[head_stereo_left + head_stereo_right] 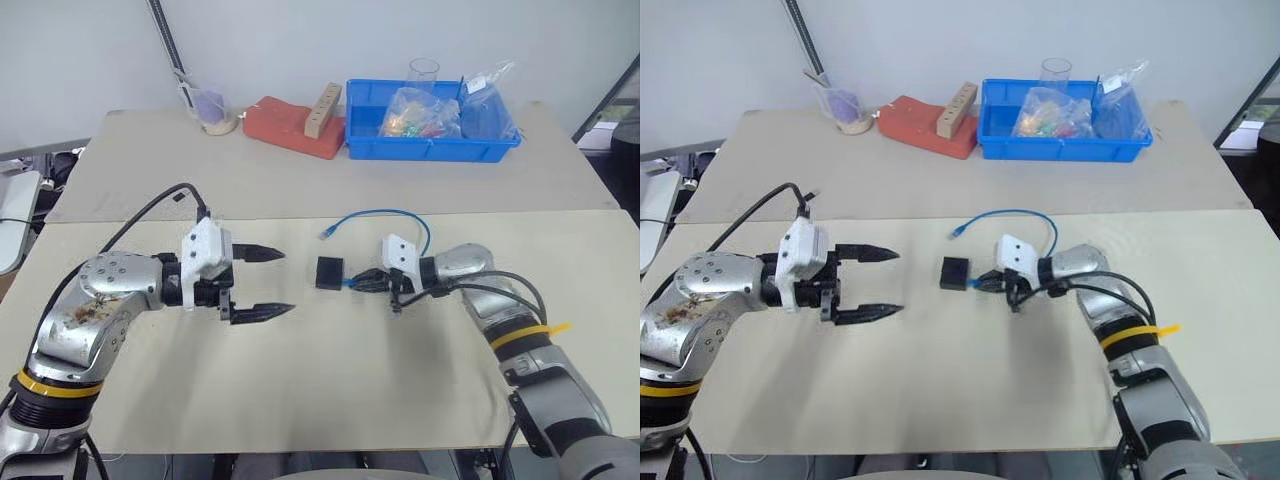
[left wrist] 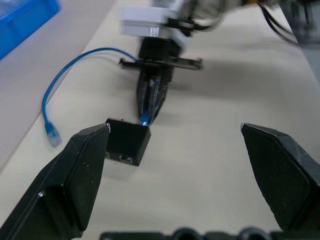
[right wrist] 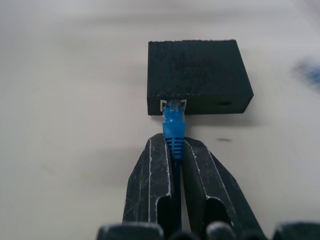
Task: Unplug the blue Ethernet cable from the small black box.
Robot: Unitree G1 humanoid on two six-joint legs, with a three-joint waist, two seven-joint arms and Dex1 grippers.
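Observation:
The small black box [image 1: 330,272] lies flat on the beige table, with the blue Ethernet cable [image 1: 385,214] plugged into its right side. The cable's plug [image 3: 173,122] sits in the box's port [image 3: 173,105]. My right gripper [image 1: 366,283] is shut on the cable's boot just behind that plug, its fingers [image 3: 150,182] pinching it from both sides. From there the cable loops back to a free end [image 1: 327,233] lying on the table. My left gripper [image 1: 268,282] hovers open just left of the box, aimed at it, fingers [image 2: 75,180] wide apart.
At the table's far edge stand a blue bin [image 1: 430,125] holding plastic bags, a red block [image 1: 295,125] with a beige power strip on it, and a small cup [image 1: 215,110]. A seam between two tabletops [image 1: 300,217] runs behind the box.

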